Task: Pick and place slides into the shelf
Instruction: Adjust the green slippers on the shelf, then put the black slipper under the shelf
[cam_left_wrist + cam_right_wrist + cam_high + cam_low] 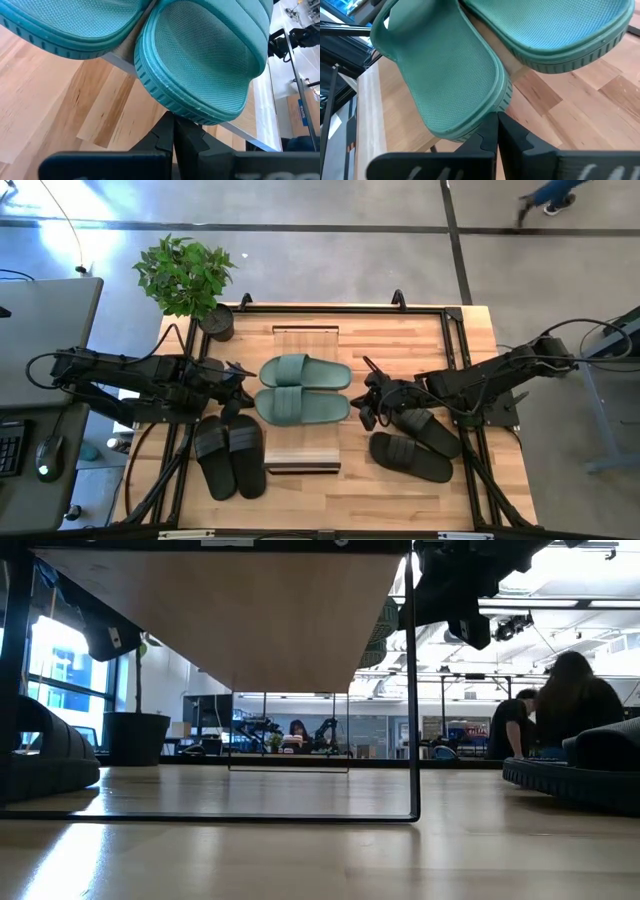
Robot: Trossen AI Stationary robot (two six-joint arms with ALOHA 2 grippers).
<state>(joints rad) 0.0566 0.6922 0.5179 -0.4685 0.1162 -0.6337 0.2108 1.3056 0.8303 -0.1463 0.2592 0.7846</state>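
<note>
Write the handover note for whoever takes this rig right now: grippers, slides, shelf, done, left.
Left gripper: shut, empty, beside the green pair's left end.
Right gripper: shut, empty, at that pair's right end.
Green slides: both lying on the shelf top.
Black pair: on the table, left of the shelf.
Second black pair: on the table, right, under the right arm.
Done: green pair. Left: both black pairs.
</note>
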